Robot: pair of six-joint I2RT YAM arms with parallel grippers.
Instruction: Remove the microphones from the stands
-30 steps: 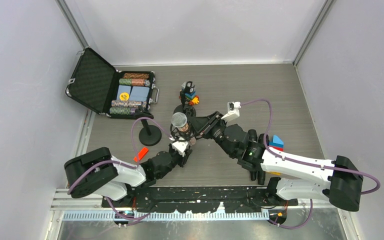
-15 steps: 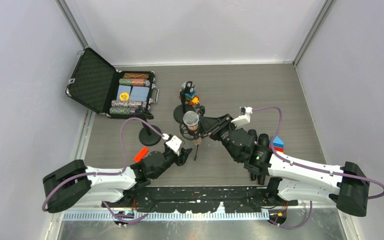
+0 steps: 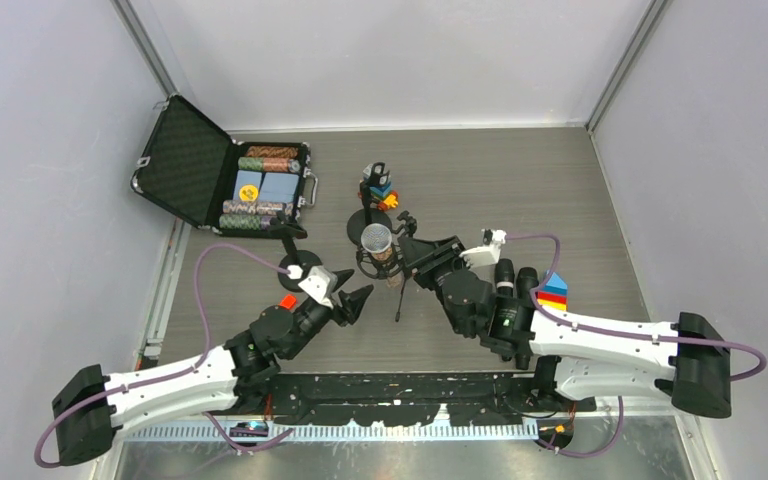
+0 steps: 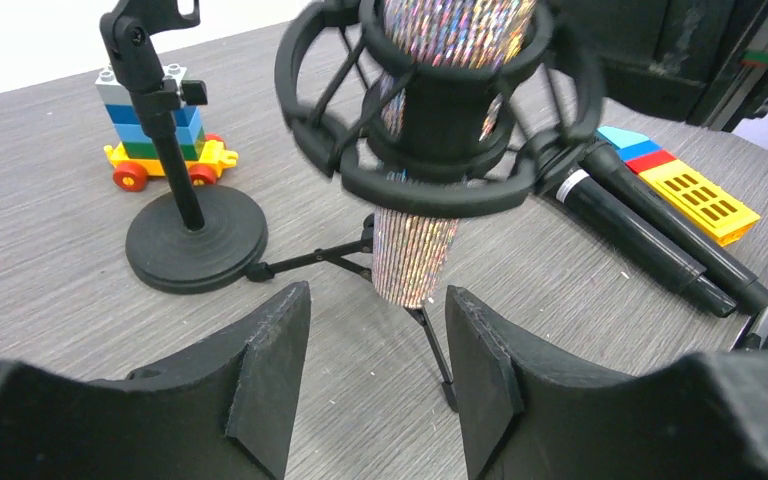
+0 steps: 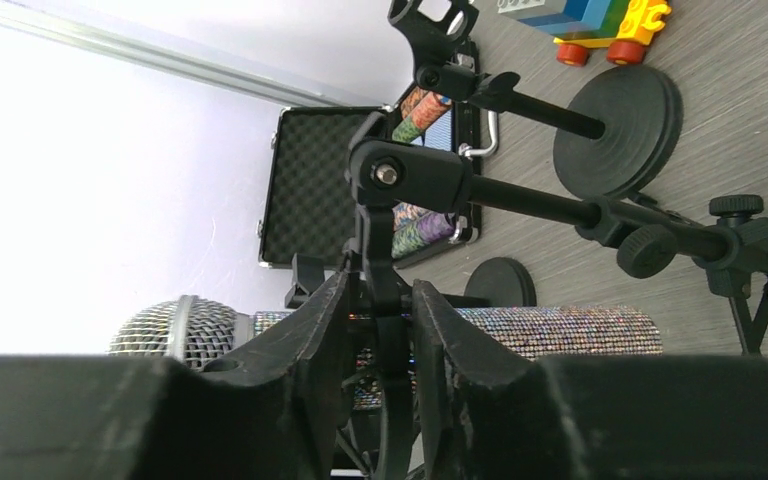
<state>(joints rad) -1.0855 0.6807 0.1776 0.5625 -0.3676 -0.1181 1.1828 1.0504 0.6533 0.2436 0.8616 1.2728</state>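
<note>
The left fingers [image 4: 270,370] have backed away, apart and empty, and the right fingers [image 5: 300,360] flank the stand [image 5: 400,180] bracket (clamped or not, I cannot tell), so the microphone [image 4: 415,250] still sits in its mount.

Off-task items logged: ahead-left of the left gripper [image 4: 375,296], a round-base clip stand [image 4: 196,240] with a toy brick car [image 4: 158,130] behind it; ahead-right, two black handheld mics [image 4: 650,235] lying beside coloured blocks [image 4: 695,185]; far beyond-left, an open chip case [image 3: 250,185].
</note>
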